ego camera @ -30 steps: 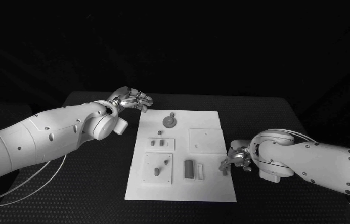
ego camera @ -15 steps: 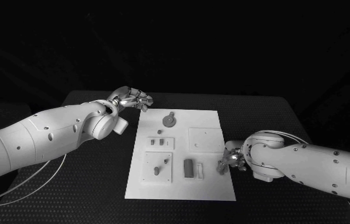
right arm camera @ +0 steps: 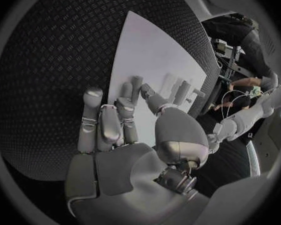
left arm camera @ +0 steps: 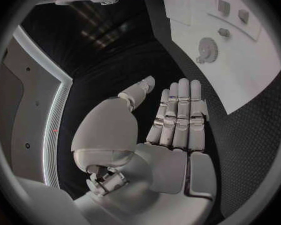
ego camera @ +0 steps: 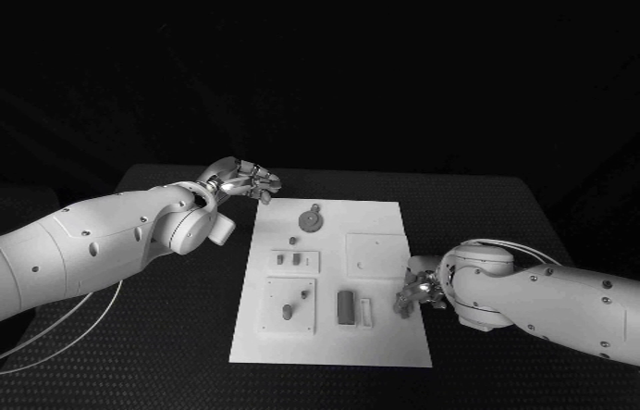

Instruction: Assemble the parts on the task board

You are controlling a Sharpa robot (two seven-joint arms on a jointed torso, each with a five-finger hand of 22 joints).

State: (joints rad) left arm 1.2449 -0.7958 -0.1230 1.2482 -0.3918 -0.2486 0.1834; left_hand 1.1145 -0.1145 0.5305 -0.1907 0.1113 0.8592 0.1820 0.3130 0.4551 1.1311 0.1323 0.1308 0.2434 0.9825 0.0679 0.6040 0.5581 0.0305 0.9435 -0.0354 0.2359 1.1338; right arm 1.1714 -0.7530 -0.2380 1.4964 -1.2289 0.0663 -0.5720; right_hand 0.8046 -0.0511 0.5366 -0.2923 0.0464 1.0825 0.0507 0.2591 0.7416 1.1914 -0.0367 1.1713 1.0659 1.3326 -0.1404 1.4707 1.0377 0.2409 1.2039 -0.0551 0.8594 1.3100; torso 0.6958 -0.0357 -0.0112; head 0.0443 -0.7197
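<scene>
Hovering right robot hand (ego camera: 416,292) at task board (ego camera: 380,229) edge, fingers apart

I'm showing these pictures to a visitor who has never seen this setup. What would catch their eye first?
Most likely the white board lying bright in the middle of the black table, with small dark parts on it, such as a round gear near its far end. Next, the two big white arms: the right hand hovers at the board's right edge, and the left hand sits off its far left corner, holding nothing.
</scene>
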